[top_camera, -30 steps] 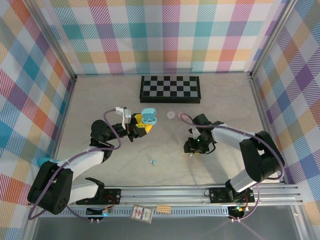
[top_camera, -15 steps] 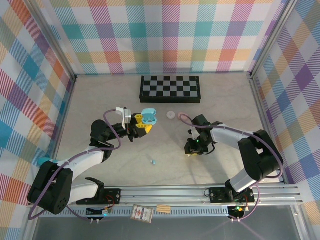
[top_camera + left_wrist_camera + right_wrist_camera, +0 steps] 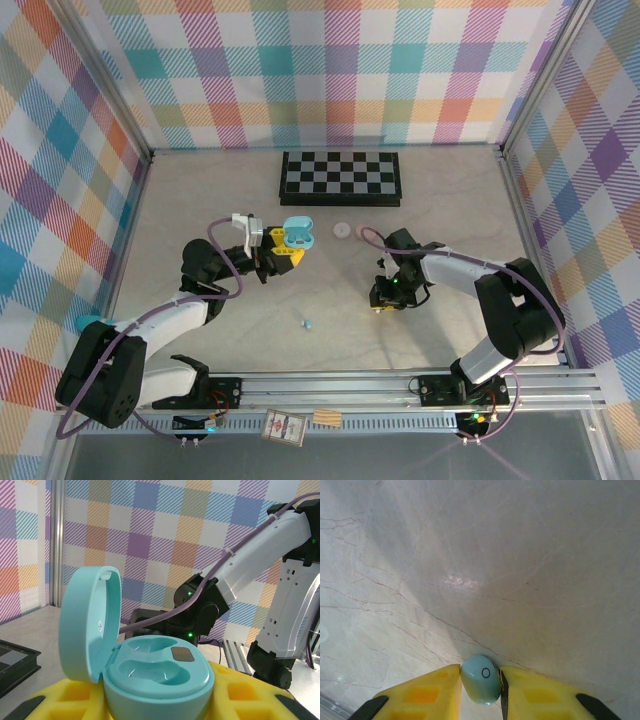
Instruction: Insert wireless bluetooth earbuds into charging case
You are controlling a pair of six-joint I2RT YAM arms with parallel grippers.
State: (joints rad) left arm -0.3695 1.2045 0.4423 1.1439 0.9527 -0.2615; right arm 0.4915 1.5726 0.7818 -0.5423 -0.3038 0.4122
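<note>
top camera looks down over the whole counter [image 3: 450,200]; left wrist looks level across it; right wrist stares down close.

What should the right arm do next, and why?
Probably lift straight up a little. The right end effector has the teal earbud pinched, low against the table. The left end effector holds the teal case with its lid open and its sockets looking empty. Clearing the surface first should keep the earbud from dragging before it is carried over.
</note>
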